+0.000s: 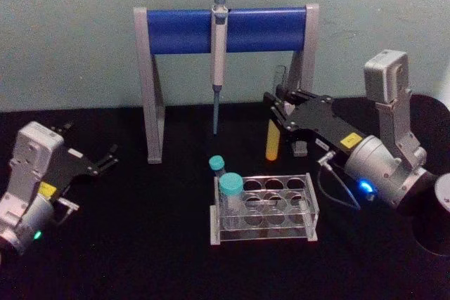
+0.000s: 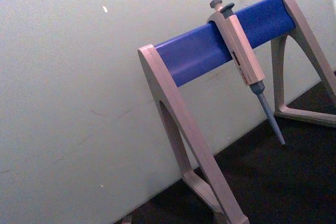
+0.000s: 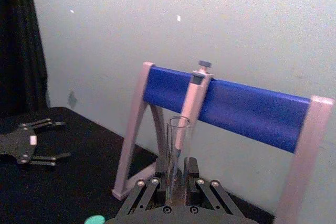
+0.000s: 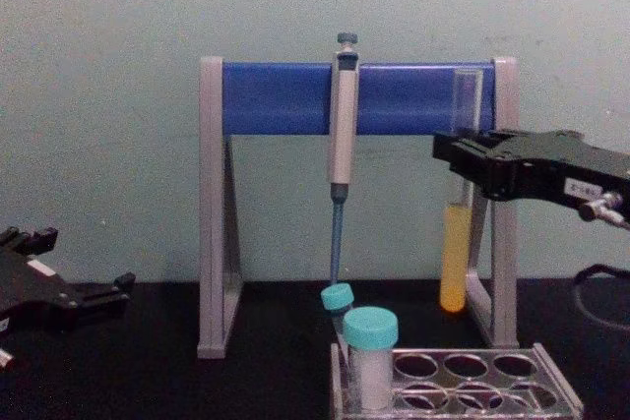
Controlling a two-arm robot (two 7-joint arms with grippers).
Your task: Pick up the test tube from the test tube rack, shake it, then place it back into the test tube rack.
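Nearest is the test tube rack (image 1: 261, 232) (image 4: 463, 381), a low, clear plastic box with round holes in its top. It sits on the black surface (image 1: 140, 244). A short, fat vial (image 1: 230, 194) (image 4: 370, 356) with a teal cap stands in its left end, and a smaller capped one (image 1: 216, 166) (image 4: 337, 300) stands just behind.

The test tube (image 1: 272, 142) (image 4: 454, 253) (image 3: 176, 150) is out of the rack, behind it and a bit to the right. It stands straight up, open mouth on top and round bottom down. It is thin, clear glass with yellow-orange liquid in the lower part.

The right gripper (image 1: 275, 108) (image 4: 453, 156) (image 3: 176, 174) reaches in from the right with its arm nearly flat. Its black fingers squeeze the tube above the liquid.

The left gripper (image 1: 105, 158) (image 3: 56, 140) rests low at the left, well apart, with its fingers spread wide.

Farthest back, a grey pipette (image 1: 219, 54) (image 4: 342, 125) (image 2: 241, 56) hangs tip down from the blue bar of a grey stand (image 1: 183, 31) (image 4: 276, 97) (image 2: 199, 56) (image 3: 247, 106), by a pale wall (image 1: 70, 33).
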